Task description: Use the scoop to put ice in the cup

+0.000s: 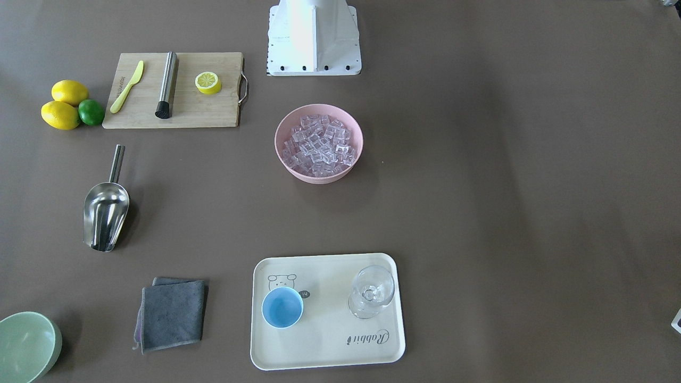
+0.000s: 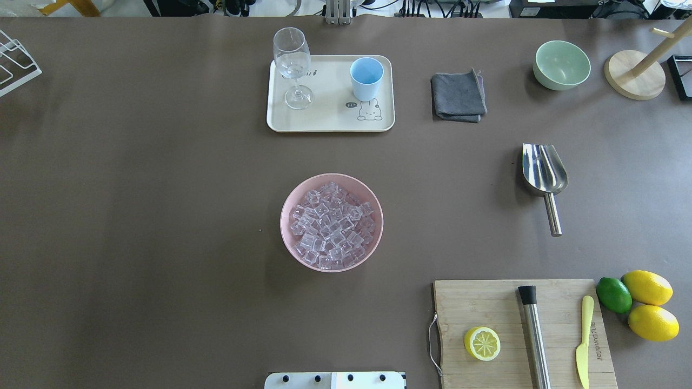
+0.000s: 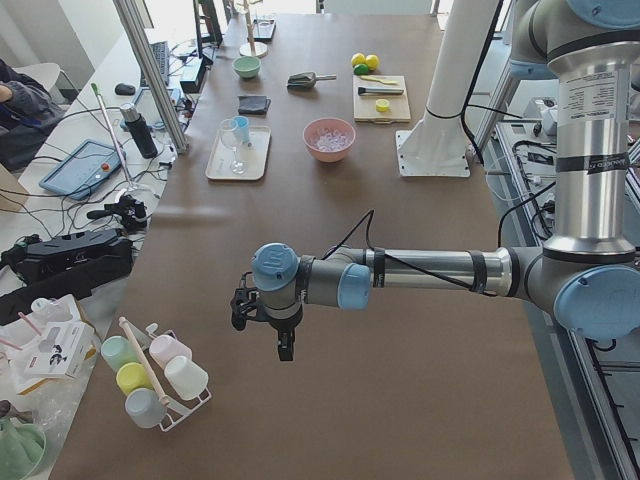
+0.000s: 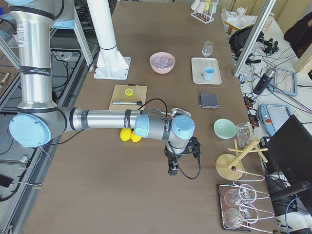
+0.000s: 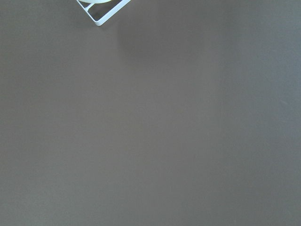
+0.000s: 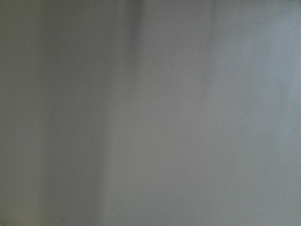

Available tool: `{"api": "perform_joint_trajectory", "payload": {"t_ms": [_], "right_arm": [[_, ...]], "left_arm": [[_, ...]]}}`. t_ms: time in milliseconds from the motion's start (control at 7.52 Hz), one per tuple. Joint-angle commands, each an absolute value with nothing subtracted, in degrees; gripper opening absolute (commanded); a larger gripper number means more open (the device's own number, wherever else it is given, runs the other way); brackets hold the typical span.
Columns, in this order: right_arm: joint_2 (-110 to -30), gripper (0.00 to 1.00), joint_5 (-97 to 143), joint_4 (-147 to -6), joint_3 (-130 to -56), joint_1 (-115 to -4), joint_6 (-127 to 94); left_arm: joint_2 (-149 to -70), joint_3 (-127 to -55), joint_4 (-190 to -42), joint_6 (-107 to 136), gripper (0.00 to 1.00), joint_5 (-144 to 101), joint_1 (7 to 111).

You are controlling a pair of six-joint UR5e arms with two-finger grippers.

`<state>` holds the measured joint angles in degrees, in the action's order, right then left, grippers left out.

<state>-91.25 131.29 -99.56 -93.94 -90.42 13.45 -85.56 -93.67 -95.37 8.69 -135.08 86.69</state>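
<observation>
The brown surface (image 2: 162, 216) filled most of my screens, and both arms sat out at its 2 ends, well apart from everything that mattered. The left gripper (image 3: 284, 345) hung over bare surface at one end and the right gripper (image 4: 172, 168) out past the lemons (image 2: 647, 286) at the other. Each showed only in a side view, so I could not tell whether either pair of fingers was apart or together.

Next down in size, the cream tray (image 2: 330, 123) lay at the far edge and the pink bowl (image 2: 286, 216) in the middle.

The scoop (image 2: 543, 170) lay on the robot's right side, trough up, its handle pointing back toward the robot. I judged it stiff, light and slick. The tubular handle looked the place to take it, across the tube, though a round polished tube could twist once loaded.

The cup (image 2: 366, 78) stood upright on the tray near a stemmed glass (image 2: 292, 59), with no cubes in it that I could see. It looked light enough to tip, with a small mouth to aim for.

The ice (image 2: 331, 229) was heaped in the pink bowl. I took the cubes for hard and slippery, likely to slide and bounce on the pour.
</observation>
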Motion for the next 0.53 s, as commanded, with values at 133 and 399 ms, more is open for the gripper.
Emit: {"api": "perform_joint_trajectory", "payload": {"t_ms": [133, 399], "right_arm": [[-91.23, 1.00, 131.66, -100.02, -94.04, -91.05, 13.45], [-91.32, 1.00, 131.57, -100.02, -94.04, -91.05, 13.45]], "left_arm": [[-85.25, -93.87, -96.68, 5.00, 0.98, -135.09, 87.01], [-85.25, -94.48, -96.51, 5.79, 0.98, -135.17, 87.10]]}}
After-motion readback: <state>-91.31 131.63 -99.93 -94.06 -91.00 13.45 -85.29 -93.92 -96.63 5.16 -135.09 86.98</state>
